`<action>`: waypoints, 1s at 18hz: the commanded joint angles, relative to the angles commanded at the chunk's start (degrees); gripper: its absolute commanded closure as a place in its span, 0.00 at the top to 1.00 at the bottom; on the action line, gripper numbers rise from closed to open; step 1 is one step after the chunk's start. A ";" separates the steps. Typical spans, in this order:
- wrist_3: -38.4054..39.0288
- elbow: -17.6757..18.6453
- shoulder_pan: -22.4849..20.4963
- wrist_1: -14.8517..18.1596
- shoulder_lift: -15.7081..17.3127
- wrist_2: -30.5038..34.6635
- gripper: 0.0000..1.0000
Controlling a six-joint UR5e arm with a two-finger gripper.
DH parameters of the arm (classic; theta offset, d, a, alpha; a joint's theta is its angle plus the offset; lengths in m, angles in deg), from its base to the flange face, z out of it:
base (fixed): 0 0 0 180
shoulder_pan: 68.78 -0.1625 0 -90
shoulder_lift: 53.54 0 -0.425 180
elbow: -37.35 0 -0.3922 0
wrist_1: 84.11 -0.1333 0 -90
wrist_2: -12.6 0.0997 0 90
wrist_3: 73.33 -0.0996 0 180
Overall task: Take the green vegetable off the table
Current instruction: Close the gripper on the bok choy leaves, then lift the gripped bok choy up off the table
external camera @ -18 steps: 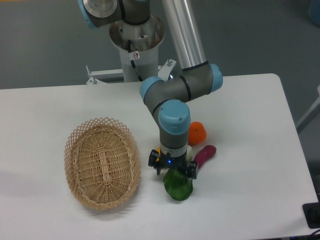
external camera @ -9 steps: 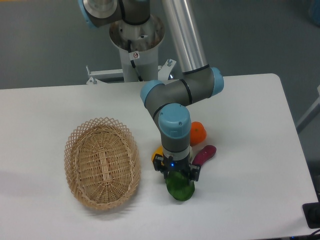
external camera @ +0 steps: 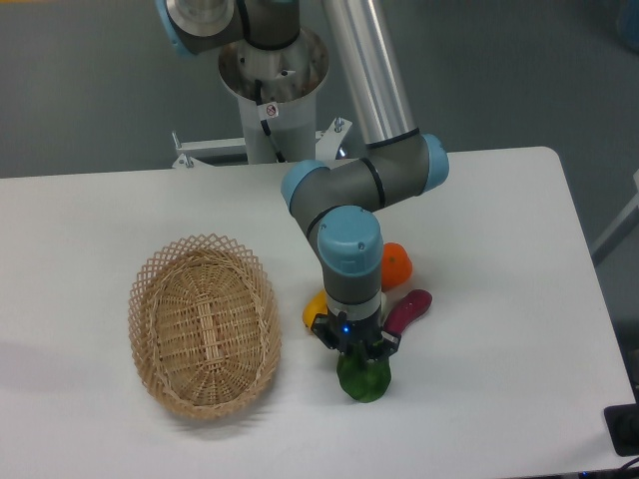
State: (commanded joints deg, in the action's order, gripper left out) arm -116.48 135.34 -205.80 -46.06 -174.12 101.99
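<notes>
Green vegetable (external camera: 362, 380) now pinched narrower by tool (external camera: 354, 348) (jaws closed in).

Gripper (external camera: 354, 349) covers upper part of green vegetable (external camera: 363, 380); stem end not visible. Yellow vegetable (external camera: 315, 308) beside gripper mostly hidden. Finger contact: can't tell.

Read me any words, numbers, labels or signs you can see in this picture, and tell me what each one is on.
No text can be read here.
A small white sticker with a red mark sits on the robot's grey base column, too small to read.
The gripper, the green vegetable, the wicker basket and the table show no writing.
</notes>
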 joint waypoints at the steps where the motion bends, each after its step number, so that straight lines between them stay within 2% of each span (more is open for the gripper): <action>1: 0.00 0.00 0.00 0.00 0.26 0.00 0.32; 8: -0.09 -0.35 0.00 0.09 3.43 -0.96 0.32; 11: -0.09 -0.26 0.00 0.09 3.78 -1.14 0.23; 18: -0.09 -0.35 -0.18 0.17 4.75 -1.76 0.20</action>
State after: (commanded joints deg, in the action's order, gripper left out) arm -116.57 134.99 -205.97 -45.88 -169.38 100.23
